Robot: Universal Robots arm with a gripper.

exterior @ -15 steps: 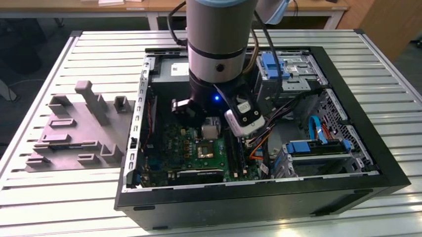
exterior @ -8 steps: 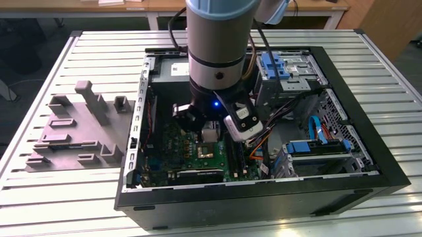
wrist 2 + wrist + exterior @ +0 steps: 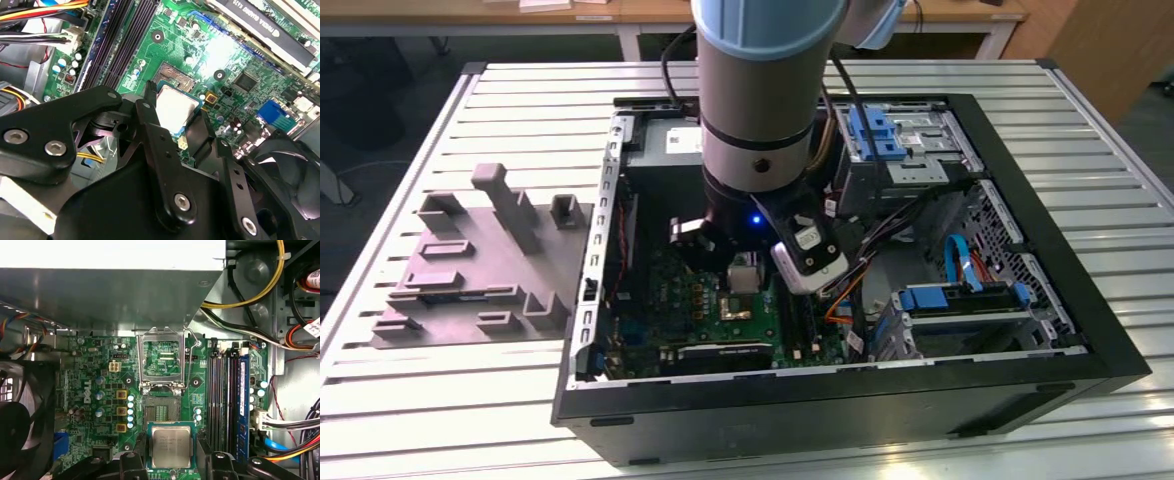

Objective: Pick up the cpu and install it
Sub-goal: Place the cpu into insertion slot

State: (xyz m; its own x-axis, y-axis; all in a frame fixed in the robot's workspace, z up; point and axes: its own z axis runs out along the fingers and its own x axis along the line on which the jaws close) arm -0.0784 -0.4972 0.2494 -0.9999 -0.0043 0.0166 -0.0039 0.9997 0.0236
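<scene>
The cpu [image 3: 171, 447] has a pale silvery-grey top with a green rim. The circuit board [image 3: 90, 390] is green, the pincer [image 3: 175, 103] black, the tray [image 3: 454, 285] grey, the slatted counter [image 3: 440, 395] white.

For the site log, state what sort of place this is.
Probably a robotics lab bench: an open computer case on a slatted metal table, a grey tray beside it, the pincer holding the cpu.

Pale slatted table [image 3: 520, 100]; open black computer case [image 3: 854, 388] beside grey moulded tray [image 3: 467, 290] on it.
</scene>
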